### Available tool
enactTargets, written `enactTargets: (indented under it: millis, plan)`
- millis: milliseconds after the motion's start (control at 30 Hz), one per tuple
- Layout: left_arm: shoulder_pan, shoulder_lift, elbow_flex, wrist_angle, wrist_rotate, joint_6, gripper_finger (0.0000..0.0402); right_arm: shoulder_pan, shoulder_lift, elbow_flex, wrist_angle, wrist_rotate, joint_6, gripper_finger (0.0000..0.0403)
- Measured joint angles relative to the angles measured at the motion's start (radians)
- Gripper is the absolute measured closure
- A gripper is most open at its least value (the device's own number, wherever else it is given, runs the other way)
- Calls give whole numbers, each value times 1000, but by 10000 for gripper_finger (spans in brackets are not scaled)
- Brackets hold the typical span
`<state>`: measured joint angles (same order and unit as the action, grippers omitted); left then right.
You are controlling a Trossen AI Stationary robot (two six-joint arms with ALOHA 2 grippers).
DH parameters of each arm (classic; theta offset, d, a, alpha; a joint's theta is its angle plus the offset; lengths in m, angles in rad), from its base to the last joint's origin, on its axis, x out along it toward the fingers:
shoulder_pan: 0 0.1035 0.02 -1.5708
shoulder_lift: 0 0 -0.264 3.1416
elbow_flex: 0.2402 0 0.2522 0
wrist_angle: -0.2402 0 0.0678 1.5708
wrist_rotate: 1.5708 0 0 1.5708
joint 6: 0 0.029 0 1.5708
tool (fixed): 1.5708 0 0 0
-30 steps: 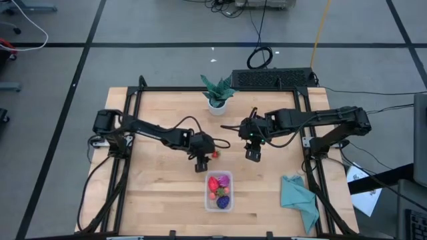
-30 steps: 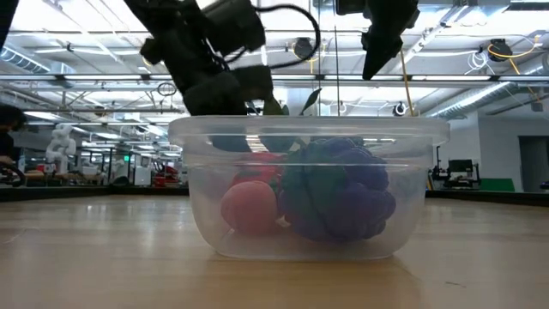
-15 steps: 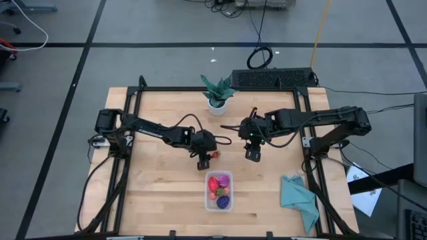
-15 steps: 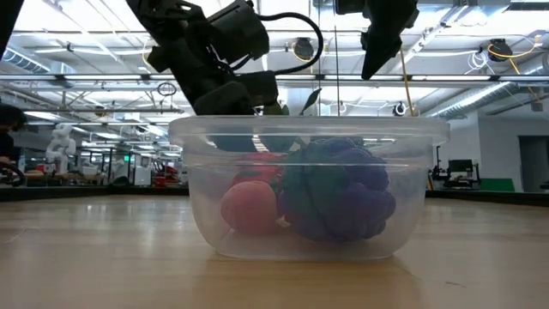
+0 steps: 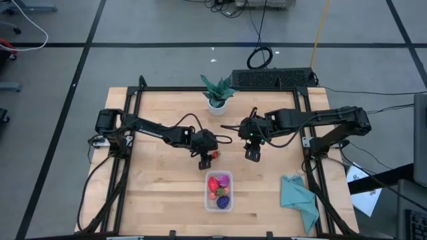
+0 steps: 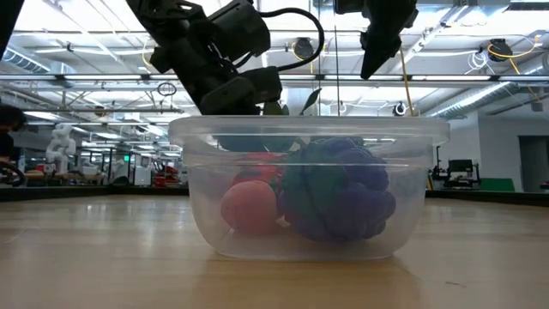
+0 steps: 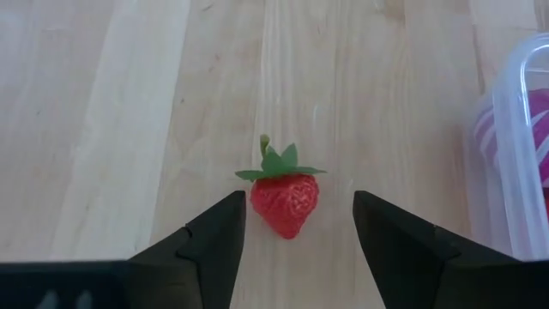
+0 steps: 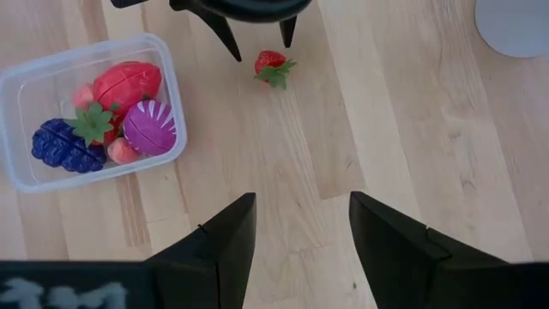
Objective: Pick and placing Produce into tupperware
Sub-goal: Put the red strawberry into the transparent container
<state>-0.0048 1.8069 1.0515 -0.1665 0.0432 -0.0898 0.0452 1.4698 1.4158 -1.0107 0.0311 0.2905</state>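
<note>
The tupperware (image 5: 219, 191) is taken as the landmark. It is a clear rectangular container standing on the wooden table (image 5: 160, 193), near the table's front edge and roughly midway across its width.

Contents of the tupperware, as seen in the right wrist view: a red piece (image 8: 127, 83), a magenta striped piece (image 8: 150, 126), a dark purple piece (image 8: 62, 146) with a green leaf top, and small pinkish pieces. In the low view, the pinkish and purple pieces are seen through the clear wall (image 6: 309, 184).

One piece of produce is located outside the tupperware: a red strawberry (image 7: 286, 196) with green leaves. It lies on the bare wood just beyond the tupperware's far end, apart from the container.

The left gripper (image 5: 206, 160) is positioned at the strawberry, just behind the tupperware. Its fingers (image 7: 212, 246) are spread, one on each side of the strawberry, with a gap visible on both sides. No contact with the fruit is seen.

The right gripper (image 5: 252, 153) is held above the table behind the tupperware and to its right, well apart from it. Its fingers (image 8: 225, 240) are spread, and nothing is held between them.

A potted plant (image 5: 217, 93) stands at the table's far edge, behind the tupperware. A teal cloth (image 5: 299, 199) lies to the right of the tupperware.
</note>
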Motion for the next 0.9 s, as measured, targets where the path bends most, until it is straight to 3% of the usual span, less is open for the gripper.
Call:
enactTargets:
  millis: [900]
  plan:
    - [18, 116, 1, 94, 3, -18, 178, 0, 0, 0, 27, 0, -6, 222]
